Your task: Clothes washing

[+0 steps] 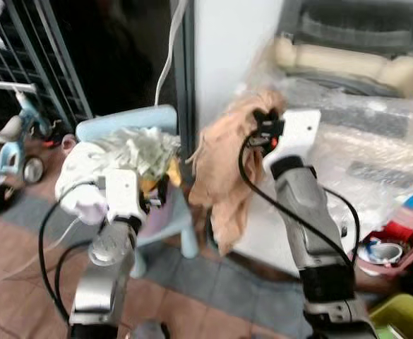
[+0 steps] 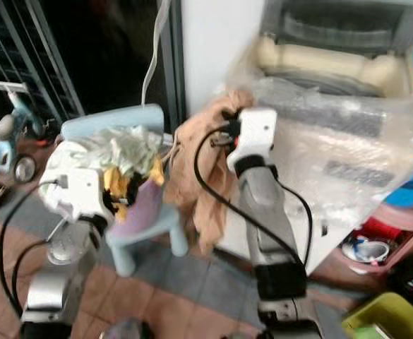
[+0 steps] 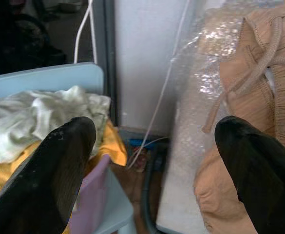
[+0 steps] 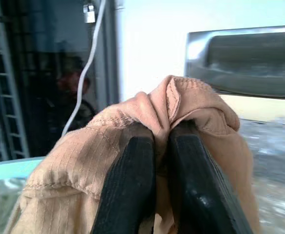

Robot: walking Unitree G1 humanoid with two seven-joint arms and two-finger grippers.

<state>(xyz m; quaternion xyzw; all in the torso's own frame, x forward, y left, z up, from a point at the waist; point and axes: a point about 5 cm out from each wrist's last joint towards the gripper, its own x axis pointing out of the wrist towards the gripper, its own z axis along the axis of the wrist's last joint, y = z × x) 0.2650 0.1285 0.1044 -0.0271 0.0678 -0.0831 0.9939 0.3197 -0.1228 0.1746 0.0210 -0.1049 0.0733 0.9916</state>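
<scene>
A tan ribbed garment (image 1: 224, 169) with drawstrings hangs from my right gripper (image 4: 161, 146), which is shut on a fold of it, lifted beside the washing machine (image 1: 347, 134). The machine is white, top-loading, its lid open and its top draped in clear plastic wrap. My left gripper (image 3: 157, 161) is open, held over a small light-blue chair (image 1: 132, 123) that carries a heap of pale green and yellow clothes (image 1: 139, 152) in a lilac basin (image 2: 146, 205). The tan garment (image 3: 249, 97) is to the right of the open left fingers (image 3: 64, 161).
A child's tricycle (image 1: 12, 141) stands at the far left by a metal grille. A white cable (image 1: 167, 49) hangs down the dark doorway. Pink, blue and yellow-green tubs (image 1: 397, 311) crowd the floor at the right. Tiled floor lies in front.
</scene>
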